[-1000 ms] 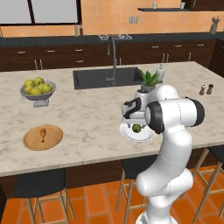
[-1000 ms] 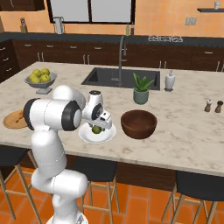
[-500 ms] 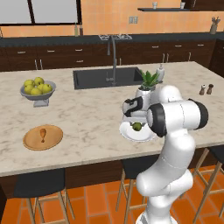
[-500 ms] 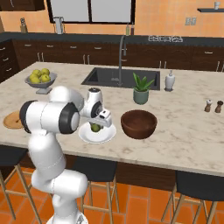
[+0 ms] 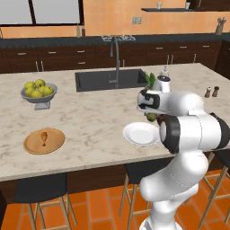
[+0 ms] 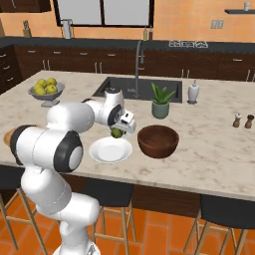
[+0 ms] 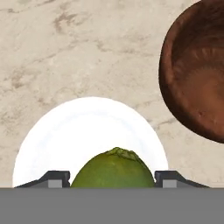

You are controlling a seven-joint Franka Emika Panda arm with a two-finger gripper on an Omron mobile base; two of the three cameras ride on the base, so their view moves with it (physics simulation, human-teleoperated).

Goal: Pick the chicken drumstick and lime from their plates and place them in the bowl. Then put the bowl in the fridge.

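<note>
My gripper [image 6: 117, 131] is shut on the dark green lime [image 6: 116, 133], holding it a little above the empty white plate [image 6: 110, 150]. In the hand view the lime [image 7: 113, 168] sits between the fingertips over the white plate [image 7: 65, 135], and the brown wooden bowl [image 7: 197, 65] lies to the upper right. The bowl [image 6: 158, 141] stands empty just right of the plate. In the left base view, the drumstick [image 5: 43, 136] lies on the tan wooden plate [image 5: 31, 146] far to the left. The lime [image 5: 152, 117] hangs over the white plate [image 5: 141, 134]. The fridge is out of view.
A grey footed bowl of yellow-green fruit [image 5: 38, 92] stands at the counter's left. The sink [image 5: 110, 80] with its faucet is at the back. A potted plant [image 6: 161, 102], a white bottle [image 6: 193, 92] and two shakers [image 6: 242, 120] stand to the right. Stools line the near edge.
The jaws have closed on the lime, and the gripper has lifted it off the white plate. The drumstick and the bowl have not moved.
</note>
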